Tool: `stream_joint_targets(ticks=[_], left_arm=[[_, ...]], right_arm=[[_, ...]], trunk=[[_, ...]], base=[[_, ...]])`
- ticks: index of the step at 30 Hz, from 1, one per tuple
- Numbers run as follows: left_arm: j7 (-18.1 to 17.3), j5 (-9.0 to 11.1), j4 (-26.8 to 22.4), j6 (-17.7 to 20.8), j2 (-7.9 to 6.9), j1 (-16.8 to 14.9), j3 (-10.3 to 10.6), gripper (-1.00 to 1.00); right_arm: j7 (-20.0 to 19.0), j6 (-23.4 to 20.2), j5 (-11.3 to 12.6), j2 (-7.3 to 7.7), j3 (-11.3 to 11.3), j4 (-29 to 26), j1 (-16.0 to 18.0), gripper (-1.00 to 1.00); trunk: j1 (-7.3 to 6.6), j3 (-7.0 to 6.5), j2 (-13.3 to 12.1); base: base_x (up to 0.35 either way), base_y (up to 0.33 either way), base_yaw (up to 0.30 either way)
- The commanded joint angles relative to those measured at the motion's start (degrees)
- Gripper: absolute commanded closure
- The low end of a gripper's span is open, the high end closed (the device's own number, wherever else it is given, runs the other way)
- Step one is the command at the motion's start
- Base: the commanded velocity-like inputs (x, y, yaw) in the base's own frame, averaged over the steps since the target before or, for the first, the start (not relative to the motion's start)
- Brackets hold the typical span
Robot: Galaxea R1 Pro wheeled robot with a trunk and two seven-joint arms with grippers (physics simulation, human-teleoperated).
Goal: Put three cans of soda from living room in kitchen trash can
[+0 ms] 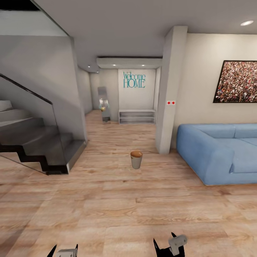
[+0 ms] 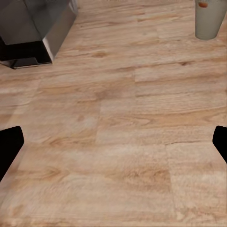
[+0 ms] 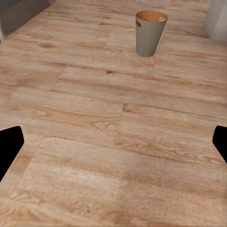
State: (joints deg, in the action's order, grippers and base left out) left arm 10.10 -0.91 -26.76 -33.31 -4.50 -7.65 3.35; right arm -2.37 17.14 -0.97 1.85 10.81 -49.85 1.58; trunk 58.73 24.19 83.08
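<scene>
The tash can (image 1: pixel 136 159), a small grey tapered bin with a brown inside, stands upright on the wood floor ahead of me, between the stairs and the sofa. Along my right gripper's fingers it appears as the bin (image 3: pixel 150 34), with an orange-brown handle hole in its side just below the rim. The left wrist view catches the bin's side (image 2: pixel 208 21) at the frame's edge. My left gripper (image 1: pixel 63 251) (image 2: pixel 113 142) and right gripper (image 1: pixel 166 246) (image 3: pixel 113 142) are low, well short of the bin, both open and holding nothing. The cans of soda are out of view.
A dark staircase with a glass rail (image 1: pixel 43 142) fills the left; its bottom step (image 2: pixel 38 28) is near my left arm. A blue sofa (image 1: pixel 221 150) stands at the right beside a white pillar (image 1: pixel 171 92). A low shelf (image 1: pixel 137 116) ends the hallway.
</scene>
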Motion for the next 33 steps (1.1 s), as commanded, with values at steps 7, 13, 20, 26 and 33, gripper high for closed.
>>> stream_joint_targets(ticks=[7,13,20,26,33], left_arm=[[0.0,0.0,0.0,-0.1,0.02,0.0,0.0,-1.00],[0.0,0.0,0.1,0.0,-0.03,0.0,0.0,-1.00],[0.0,0.1,-0.2,-0.1,-0.05,0.0,0.0,-1.00],[0.0,0.1,-0.3,-0.1,-0.01,0.0,0.0,-1.00],[0.0,0.1,0.0,-0.1,0.00,0.0,0.0,-1.00]], right_arm=[[0.0,0.0,0.0,-0.01,0.0,0.0,0.0,-1.00],[0.0,0.0,0.0,0.00,0.0,-0.1,0.0,-1.00],[0.0,0.0,0.0,-0.07,0.0,0.0,0.0,-1.00],[0.0,0.0,0.0,-0.19,0.0,0.0,0.0,-1.00],[0.0,0.0,0.0,-0.06,0.0,0.0,0.0,-1.00]], trunk=[[0.00,0.00,0.0],[0.00,0.00,0.0],[0.00,0.00,0.0],[0.00,0.00,0.0],[0.00,0.00,0.0]], base=[[0.324,0.000,0.000],[0.324,0.000,0.000],[0.324,0.000,0.000],[0.324,0.000,0.000],[0.324,0.000,0.000]])
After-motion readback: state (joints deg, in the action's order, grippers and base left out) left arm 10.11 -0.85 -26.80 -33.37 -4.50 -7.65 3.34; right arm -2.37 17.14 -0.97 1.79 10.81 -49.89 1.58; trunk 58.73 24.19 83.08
